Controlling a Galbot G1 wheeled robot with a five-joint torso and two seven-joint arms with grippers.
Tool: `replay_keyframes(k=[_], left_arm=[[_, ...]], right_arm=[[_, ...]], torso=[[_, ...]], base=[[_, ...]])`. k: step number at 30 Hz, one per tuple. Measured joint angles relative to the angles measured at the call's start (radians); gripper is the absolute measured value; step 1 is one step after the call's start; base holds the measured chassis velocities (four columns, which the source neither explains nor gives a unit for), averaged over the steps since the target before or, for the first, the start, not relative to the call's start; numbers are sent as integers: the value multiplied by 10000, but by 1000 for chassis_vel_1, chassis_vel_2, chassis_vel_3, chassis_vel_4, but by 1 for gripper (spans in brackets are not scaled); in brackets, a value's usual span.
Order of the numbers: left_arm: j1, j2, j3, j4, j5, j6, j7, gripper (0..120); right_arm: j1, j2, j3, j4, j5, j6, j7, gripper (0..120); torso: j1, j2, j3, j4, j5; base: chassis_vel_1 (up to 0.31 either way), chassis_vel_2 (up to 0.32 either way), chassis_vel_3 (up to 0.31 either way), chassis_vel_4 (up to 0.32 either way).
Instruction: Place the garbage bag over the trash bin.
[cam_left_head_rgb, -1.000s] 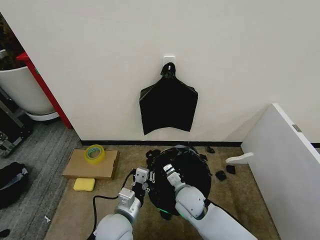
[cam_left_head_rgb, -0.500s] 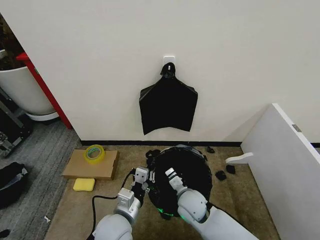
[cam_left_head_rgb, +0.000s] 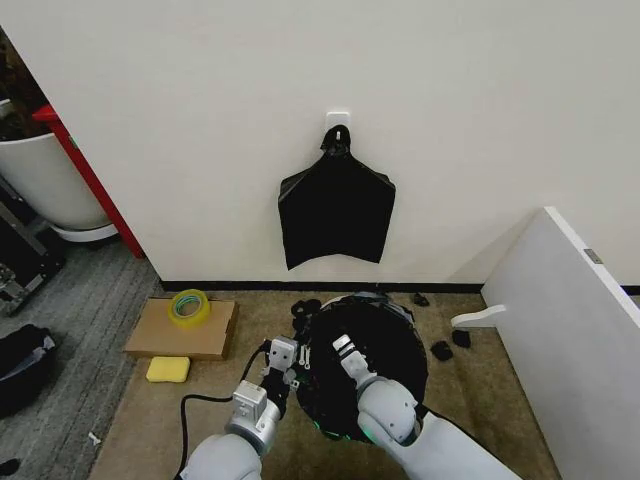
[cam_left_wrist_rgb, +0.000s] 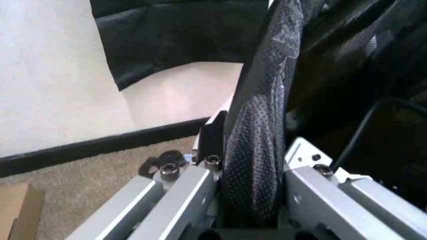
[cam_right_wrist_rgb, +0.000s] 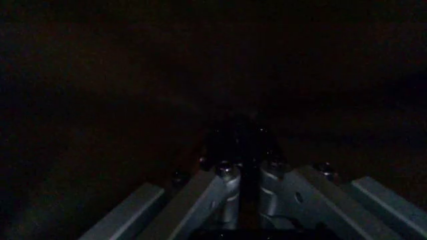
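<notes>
Down at 6 o'clock by the wall, the garbage bag (cam_left_head_rgb: 365, 345) drapes the trash bin (cam_left_head_rgb: 335, 430). Left gripper (cam_left_wrist_rgb: 250, 175) pinches its 9 o'clock edge taut; right gripper (cam_right_wrist_rgb: 243, 172), clenched, reaches inside, probably seating it.

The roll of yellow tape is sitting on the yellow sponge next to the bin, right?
Not quite. The head view shows the roll of yellow tape sitting on the flat cardboard; the yellow sponge lies on the carpet just in front of it.
</notes>
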Motion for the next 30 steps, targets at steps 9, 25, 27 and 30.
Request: replay_keyframes(k=[9,25,27,30], left_arm=[[-184,22,-350,-54,-1365,403,-486,1],[-252,-511,-1271,-554,-5617,2193,-2682,1],[-215,-695,-1333,-671,-6443,2577,-3392,1],[-292,-749,-1387,-645,-6811,2781,-3836,1]], right_arm=[[-456,-761,576,1946,1276,146,-611,0],[-2404,-2623,3508,6333,3468,2827,-2521,53],[-2982,-2374,4231,6517,3371,3356,-2474,66],[-3646,-2073,4822,6586,3175,3700,-2477,74]], torso=[[0,0,0,3,2],[0,0,0,4,0],[0,0,-1,5,2],[0,0,0,-3,2]], base=[[0,0,0,0],[0,0,0,0],[0,0,0,0],[0,0,0,0]])
